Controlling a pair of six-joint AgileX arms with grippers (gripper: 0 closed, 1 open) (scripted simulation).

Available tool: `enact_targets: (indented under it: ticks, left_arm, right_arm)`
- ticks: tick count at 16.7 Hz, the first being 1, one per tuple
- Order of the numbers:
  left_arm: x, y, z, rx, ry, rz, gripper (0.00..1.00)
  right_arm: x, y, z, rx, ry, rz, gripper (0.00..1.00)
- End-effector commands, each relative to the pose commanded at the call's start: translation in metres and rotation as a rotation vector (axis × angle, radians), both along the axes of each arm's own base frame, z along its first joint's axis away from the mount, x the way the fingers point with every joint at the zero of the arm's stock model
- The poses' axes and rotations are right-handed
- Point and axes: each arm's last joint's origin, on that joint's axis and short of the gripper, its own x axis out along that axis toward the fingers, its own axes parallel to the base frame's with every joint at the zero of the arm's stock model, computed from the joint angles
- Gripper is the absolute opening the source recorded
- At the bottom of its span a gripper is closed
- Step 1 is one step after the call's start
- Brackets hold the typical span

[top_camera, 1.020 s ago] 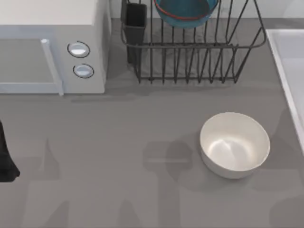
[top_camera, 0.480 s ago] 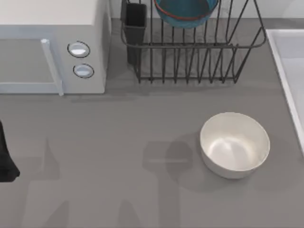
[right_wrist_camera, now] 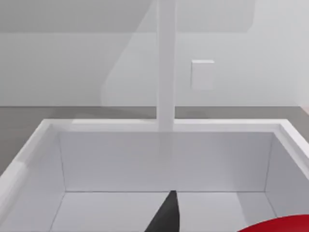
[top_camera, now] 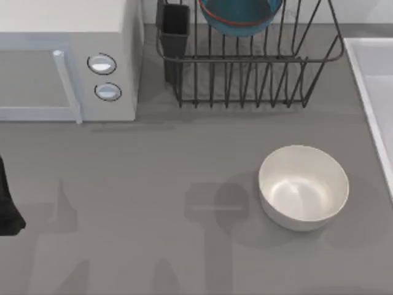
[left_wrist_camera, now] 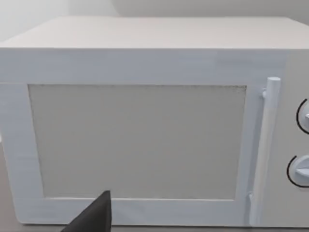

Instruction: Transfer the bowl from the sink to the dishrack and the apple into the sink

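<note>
The teal-blue bowl (top_camera: 241, 15) with its red-orange band rests among the prongs of the dark wire dishrack (top_camera: 258, 67) at the table's back. The sink (top_camera: 374, 92) shows as a pale rim at the right edge of the top view. In the right wrist view my right gripper (right_wrist_camera: 166, 216) shows as a dark tip low over the sink's basin (right_wrist_camera: 159, 159). A curved piece of the red apple (right_wrist_camera: 277, 226) lies at the frame's corner beside it. Whether the gripper touches the apple I cannot tell. My left gripper (left_wrist_camera: 94, 217) hangs in front of the microwave.
A white boxy microwave (top_camera: 67, 61) fills the back left, its door and handle (left_wrist_camera: 264, 145) close before the left wrist. A plain white bowl (top_camera: 303, 187) stands right of centre. A black utensil cup (top_camera: 175, 34) sits at the rack's left corner. My left arm (top_camera: 7, 203) is at the left edge.
Only the faint shadows on the table's near right have shifted a little. The bowl, the rack, the white bowl and the left arm have not moved.
</note>
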Motion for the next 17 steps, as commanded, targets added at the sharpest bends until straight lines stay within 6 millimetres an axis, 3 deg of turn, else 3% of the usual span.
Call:
enact_targets:
  ticks: [12, 17]
  left_arm:
    - [0.0000, 0.0000, 0.0000, 0.000, 0.000, 0.000, 1.00]
    - [0.0000, 0.0000, 0.0000, 0.000, 0.000, 0.000, 1.00]
  right_arm:
    - [0.0000, 0.0000, 0.0000, 0.000, 0.000, 0.000, 0.98]
    - [0.0000, 0.0000, 0.0000, 0.000, 0.000, 0.000, 1.00]
